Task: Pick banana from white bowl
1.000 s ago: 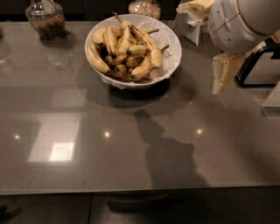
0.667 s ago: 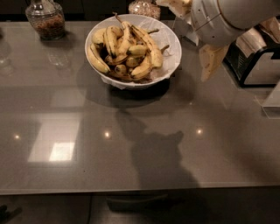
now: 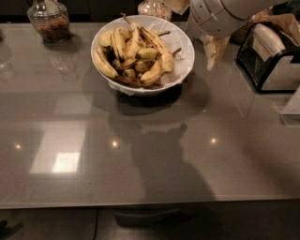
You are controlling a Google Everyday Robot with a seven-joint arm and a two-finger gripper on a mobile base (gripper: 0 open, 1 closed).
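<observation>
The white bowl (image 3: pixel 184 43) stands on the grey table at the back centre, lined with white paper and heaped with several yellow bananas. A long, slim, curved banana (image 3: pixel 156 43) with dark streaks lies across the top right of the heap. My gripper (image 3: pixel 214 52) hangs from the white arm (image 3: pixel 216 15) just right of the bowl's rim, above the table and outside the bowl. It holds nothing that I can see.
A glass jar (image 3: pixel 47 21) with brown contents stands at the back left, and another jar (image 3: pixel 154 8) stands behind the bowl. A black and silver appliance (image 3: pixel 271 60) sits at the right, close to the arm. The table's front edge (image 3: pixel 150 204) runs along the bottom.
The arm and gripper have moved left and toward the back, from near the appliance to beside the bowl's right rim. The bowl and bananas have not moved.
</observation>
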